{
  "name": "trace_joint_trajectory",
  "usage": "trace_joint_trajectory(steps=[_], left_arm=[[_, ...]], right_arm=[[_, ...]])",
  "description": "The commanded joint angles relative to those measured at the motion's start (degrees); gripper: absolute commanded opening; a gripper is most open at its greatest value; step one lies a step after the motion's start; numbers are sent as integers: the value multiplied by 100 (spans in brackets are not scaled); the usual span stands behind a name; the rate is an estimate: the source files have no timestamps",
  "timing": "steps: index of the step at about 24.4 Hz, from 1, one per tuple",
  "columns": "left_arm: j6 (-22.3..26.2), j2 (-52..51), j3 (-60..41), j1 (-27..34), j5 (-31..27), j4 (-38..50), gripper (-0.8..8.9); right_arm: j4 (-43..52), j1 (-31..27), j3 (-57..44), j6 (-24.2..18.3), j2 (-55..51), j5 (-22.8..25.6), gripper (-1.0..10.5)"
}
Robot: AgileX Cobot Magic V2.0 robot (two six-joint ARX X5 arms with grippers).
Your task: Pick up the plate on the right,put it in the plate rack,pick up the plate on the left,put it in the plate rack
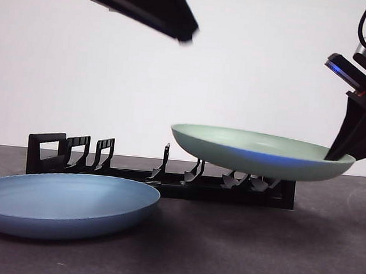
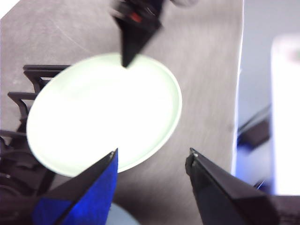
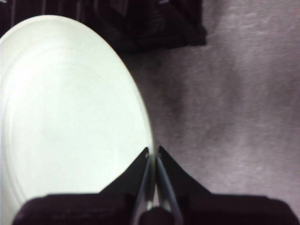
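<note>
**Green plate held in the air above the rack, blue plate resting on the table**

In the front view, a pale green plate (image 1: 262, 152) is seen lifted clear of the dark table (image 1: 257, 246), held nearly level at centre right of the frame. Its right rim is pinched by the right gripper (image 1: 335, 153), which enters from the right edge. In the right wrist view, the two black jaws of the right gripper (image 3: 153, 152) are seen closed narrowly on the plate's rim (image 3: 149, 140), one jaw on each face.

The black plate rack (image 1: 160, 173) is seen along the middle of the front view, behind and below the raised plate; its right part is partly hidden by the plate. No plate is seated between its upright prongs.

A blue plate (image 1: 62, 203) is seen lying flat on the table at the lower left of the front view, in front of the rack's left part.

The left gripper (image 2: 152, 157) is shown hovering high, its jaws partly open and holding nothing. In the front view it appears as a dark blurred shape (image 1: 143, 2) at the upper left.
</note>
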Motion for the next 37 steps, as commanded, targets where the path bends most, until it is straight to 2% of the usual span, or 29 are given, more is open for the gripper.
trace_joint_trajectory(steps=[1, 10, 17, 22, 26, 32, 36, 37], left_arm=[[608, 323, -2, -243, -247, -28, 249], [1233, 1281, 31, -437, -505, 131, 248], [1362, 1578, 35, -431, -522, 391, 242], [1493, 1591, 35, -417, -540, 393, 27], [1508, 1694, 35, -372, -535, 361, -13], [1506, 1775, 35, -404, -535, 282, -8], [1499, 1775, 35, -424, -660, 306, -8], [1471, 1775, 35, -437, -658, 334, -8]], right_arm=[[-26, 66, 28, -57, -2, -232, -12], [-120, 337, 28, -70, -2, -271, -12], [-216, 442, 28, -111, -2, -271, -12], [-245, 439, 28, -114, -2, -273, -12], [-245, 439, 28, -114, -13, -280, -12], [-282, 439, 28, -184, -101, -275, -12], [-306, 426, 31, -221, -361, -271, 12], [-302, 422, 31, -221, -479, -267, 55]])
